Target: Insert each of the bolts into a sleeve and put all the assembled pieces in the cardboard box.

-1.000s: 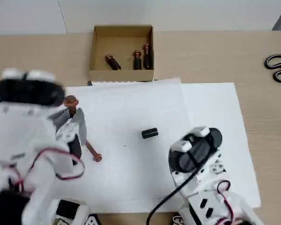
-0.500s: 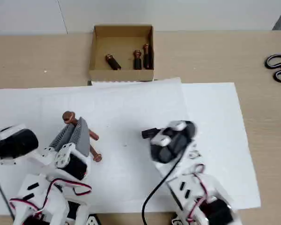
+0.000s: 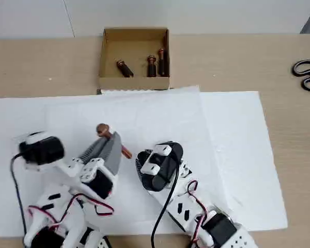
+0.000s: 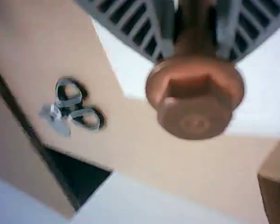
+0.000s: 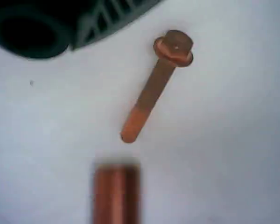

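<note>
Now the left gripper [image 3: 111, 140] clamps a bolt [image 3: 104, 129], moved right toward mid-paper since before. The right gripper [image 5: 72, 28] swung left, near it, at the black sleeve [image 5: 28, 30]; grip can't be told. A loose bolt [image 5: 156, 84] lies flat on the paper [image 3: 232, 144]. The cardboard box [image 3: 136, 82] sits at the far edge. Paper is free on the right, with scissors [image 3: 306, 74] at the table's right edge.

Scissors [image 3: 307, 75]: cut off by high view's edge.
Held bolt [image 4: 194, 95]: shaft sticking out of left gripper [image 3: 112, 142].
Copper piece [image 5: 115, 193]: blurred, identity unclear.
</note>
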`<state>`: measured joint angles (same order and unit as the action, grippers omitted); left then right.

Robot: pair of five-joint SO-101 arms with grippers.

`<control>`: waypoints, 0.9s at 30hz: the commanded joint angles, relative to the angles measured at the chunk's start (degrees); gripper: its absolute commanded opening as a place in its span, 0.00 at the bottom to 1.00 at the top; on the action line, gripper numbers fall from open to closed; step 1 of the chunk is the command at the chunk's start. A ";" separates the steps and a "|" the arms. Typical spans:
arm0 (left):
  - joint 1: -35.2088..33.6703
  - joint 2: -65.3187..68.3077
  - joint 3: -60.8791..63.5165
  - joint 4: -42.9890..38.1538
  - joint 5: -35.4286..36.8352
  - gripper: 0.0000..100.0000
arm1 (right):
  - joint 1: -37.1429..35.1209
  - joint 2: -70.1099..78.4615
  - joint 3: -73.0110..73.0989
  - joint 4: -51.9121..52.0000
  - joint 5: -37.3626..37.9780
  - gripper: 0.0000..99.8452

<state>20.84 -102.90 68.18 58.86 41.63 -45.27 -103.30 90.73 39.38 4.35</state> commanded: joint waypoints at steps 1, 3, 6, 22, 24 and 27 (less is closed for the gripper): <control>2.37 -0.35 0.92 -2.02 0.35 0.01 | -1.01 -0.57 -0.97 -1.71 -0.62 0.00; 3.08 -0.35 1.80 -2.73 0.35 0.01 | -1.63 -0.57 -1.85 -1.36 -0.62 0.00; 3.08 -0.35 3.30 -5.27 -2.11 0.01 | -1.63 -0.48 -3.16 -1.27 -0.62 0.00; 3.16 -0.26 9.19 -11.16 -4.66 0.01 | -1.63 -0.57 -9.05 5.05 -0.62 0.00; 3.16 -0.26 9.19 -11.16 -4.66 0.01 | -1.63 -0.57 -9.05 5.05 -0.62 0.00; 5.27 -0.26 9.19 -10.99 -4.57 0.01 | -1.63 -0.57 -8.88 4.88 -0.70 0.00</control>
<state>24.09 -102.90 77.67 49.36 37.32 -46.51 -103.30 85.98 44.48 4.35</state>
